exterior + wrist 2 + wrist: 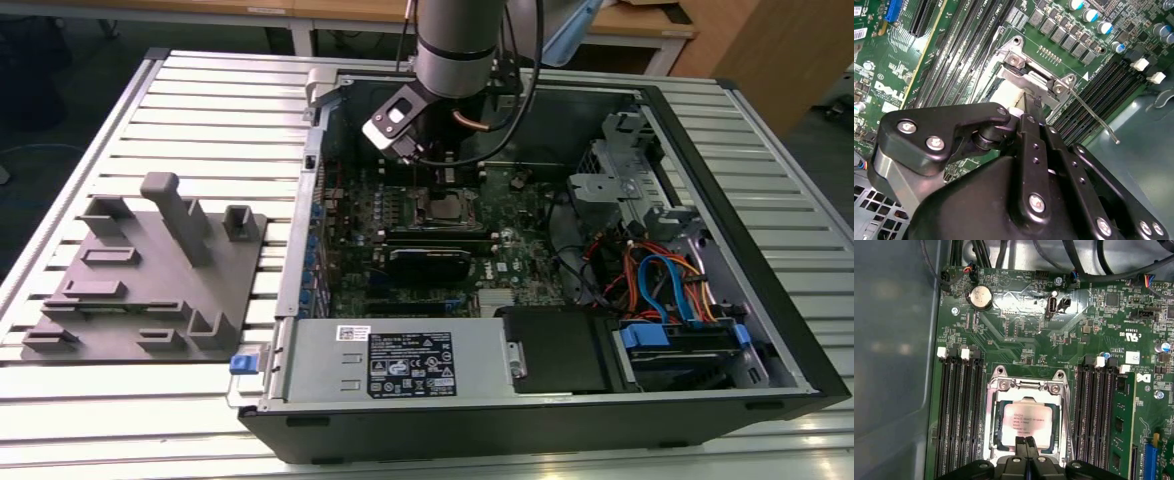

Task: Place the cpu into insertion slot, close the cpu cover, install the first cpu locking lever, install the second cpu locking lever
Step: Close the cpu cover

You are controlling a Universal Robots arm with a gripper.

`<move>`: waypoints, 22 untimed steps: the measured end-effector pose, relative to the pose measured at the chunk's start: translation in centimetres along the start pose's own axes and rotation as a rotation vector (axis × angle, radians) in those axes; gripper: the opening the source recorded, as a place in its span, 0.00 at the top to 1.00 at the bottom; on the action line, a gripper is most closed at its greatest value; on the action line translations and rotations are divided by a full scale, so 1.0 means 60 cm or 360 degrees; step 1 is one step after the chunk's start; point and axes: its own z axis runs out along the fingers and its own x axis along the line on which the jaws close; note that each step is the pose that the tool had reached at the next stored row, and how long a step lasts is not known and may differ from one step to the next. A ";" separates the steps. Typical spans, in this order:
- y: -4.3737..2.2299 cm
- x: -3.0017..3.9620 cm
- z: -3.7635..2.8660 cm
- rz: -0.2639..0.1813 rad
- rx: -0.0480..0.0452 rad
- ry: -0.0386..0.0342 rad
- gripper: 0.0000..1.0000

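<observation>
While the cpu (1026,419) sits in the insertion slot (1057,427) with the cpu cover (990,420) lying around it, I see the gripper (1026,441) at its edge, jaws pressed together; one locking lever (1094,116) juts free.

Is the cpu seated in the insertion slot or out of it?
Seated. In the first wrist view the cpu lies flat and square, framed by the window of the cpu cover.

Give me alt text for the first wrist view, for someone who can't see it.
The cpu lies framed by the cpu cover on a green motherboard, with the shut gripper at its edge. Memory slots flank it on both sides.
</observation>
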 end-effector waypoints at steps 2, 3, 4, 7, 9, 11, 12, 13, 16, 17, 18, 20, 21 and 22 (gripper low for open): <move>0.000 0.000 0.000 0.0000 0.0000 0.0000 0.90; 0.000 0.000 0.000 0.0000 0.0000 0.0000 0.90; 0.000 0.000 0.000 0.0000 0.0001 0.0000 0.90; 0.000 0.000 0.000 0.0000 0.0001 0.0000 0.90; 0.000 0.000 0.000 0.0000 0.0001 -0.0001 0.90; 0.000 0.000 0.000 0.0000 0.0001 -0.0001 0.90; 0.000 0.000 0.000 0.0000 0.0001 -0.0001 0.90; 0.000 0.000 0.000 0.0000 0.0001 -0.0001 0.90; 0.000 0.000 0.000 0.0000 0.0001 -0.0001 0.90; 0.000 0.000 0.000 0.0000 0.0001 -0.0001 0.90; 0.000 0.000 0.000 0.0000 0.0001 -0.0001 0.90; 0.000 0.000 0.000 0.0000 0.0001 -0.0001 0.90; -0.001 0.000 0.000 0.0000 0.0002 -0.0001 0.90; -0.002 0.000 0.000 0.0000 0.0002 -0.0001 0.90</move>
